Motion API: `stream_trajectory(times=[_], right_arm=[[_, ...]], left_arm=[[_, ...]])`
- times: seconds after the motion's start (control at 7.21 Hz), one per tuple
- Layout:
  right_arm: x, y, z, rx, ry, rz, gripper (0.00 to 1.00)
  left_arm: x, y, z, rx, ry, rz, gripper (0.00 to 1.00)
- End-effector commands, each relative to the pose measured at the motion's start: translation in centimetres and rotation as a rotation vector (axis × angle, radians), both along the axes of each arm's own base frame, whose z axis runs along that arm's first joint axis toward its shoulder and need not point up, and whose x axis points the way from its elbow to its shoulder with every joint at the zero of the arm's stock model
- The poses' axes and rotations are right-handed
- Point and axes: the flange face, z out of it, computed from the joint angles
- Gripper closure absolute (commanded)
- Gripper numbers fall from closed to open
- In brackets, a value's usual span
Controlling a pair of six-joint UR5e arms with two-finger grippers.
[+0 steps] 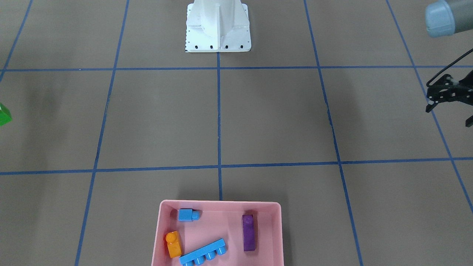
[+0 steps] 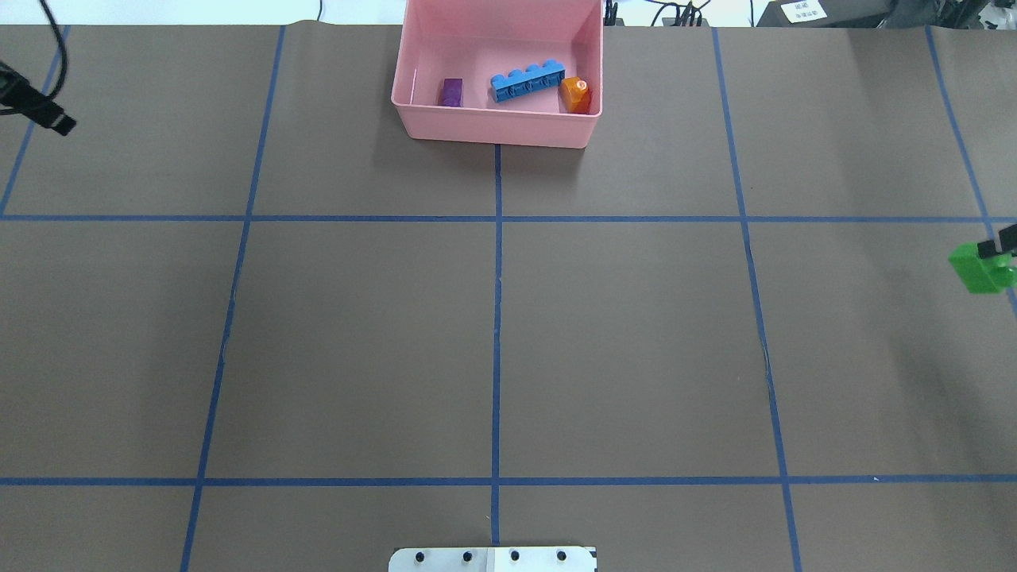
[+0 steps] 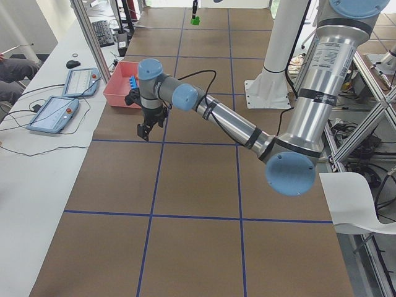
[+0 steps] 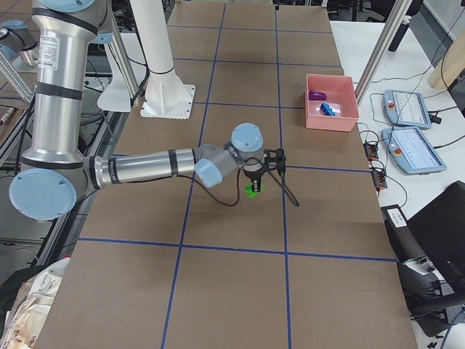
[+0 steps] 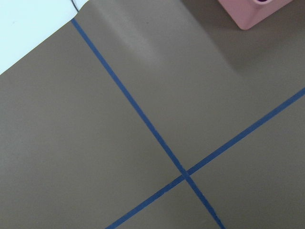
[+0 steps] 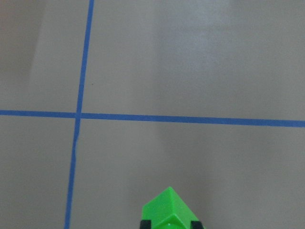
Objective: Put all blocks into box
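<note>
four bricks lie inside the pink box (image 1: 221,202) at the bottom of the front view: a small blue brick (image 1: 189,214), an orange brick (image 1: 173,244), a long blue brick (image 1: 203,252) and a purple brick (image 1: 249,232). the green brick (image 1: 4,114) shows at the left edge, well apart from the box. the left gripper (image 1: 449,115) hangs at the right edge, fingers spread, nothing between them.

from overhead, the green brick sits at the right edge of the surface (image 2: 636,318), pinched by the right gripper (image 2: 991,256). the box stands at the far edge, near the middle, so it lies forward and to the left of the held brick.

the left side view shows the empty left gripper near the box.

the right side view shows the right arm reaching out with the brick low under its gripper; whether it clears the surface i cannot tell.

the right wrist view shows the brick's top between dark fingertips (image 6: 145,223). the right arm seems the one to carry it forward and inward.
</note>
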Motion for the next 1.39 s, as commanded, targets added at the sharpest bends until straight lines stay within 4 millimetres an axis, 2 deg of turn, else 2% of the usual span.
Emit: stream_trajectory(times=[0.0,0.14,0.28,0.42,0.69,0.83,0.97,1.11,1.25], right_arm=[[-2.6,-6.5,-10.3,-0.044,0.021,-0.004,1.0],[-4.9,-8.6,-13.7,-0.065,0.018,0.001,1.0],[-9.2,-11.5,-17.3,-0.093,0.024,0.03,1.0],[-13.9,-14.9,-20.9,-0.131,0.032,0.057,1.0],[-23.8,-22.7,-29.5,-0.23,0.08,0.137,1.0],[-26.6,-25.4,-32.2,-0.243,0.121,0.169,1.0],[-28.8,-27.6,-32.0,-0.232,0.102,0.211,1.0],[-32.3,-30.0,-31.2,-0.198,0.068,0.298,1.0],[-34.9,-31.2,-31.5,-0.173,0.069,0.337,1.0]], left_arm=[[-8.0,-0.2,8.1,-0.077,-0.026,-0.082,0.0],[-8.3,0.2,11.3,-0.109,-0.039,-0.055,0.0],[-9.4,1.2,12.8,-0.068,-0.045,0.007,0.0],[-9.6,2.4,14.0,-0.074,-0.046,0.022,0.0],[-9.5,2.5,14.1,-0.078,-0.046,0.022,0.0],[-9.5,2.5,14.2,-0.079,-0.046,0.024,0.0],[-9.5,2.5,14.1,-0.077,-0.046,0.023,0.0],[-9.5,2.5,14.1,-0.077,-0.046,0.023,0.0],[-9.5,3.2,15.0,-0.092,-0.045,0.025,0.0]])
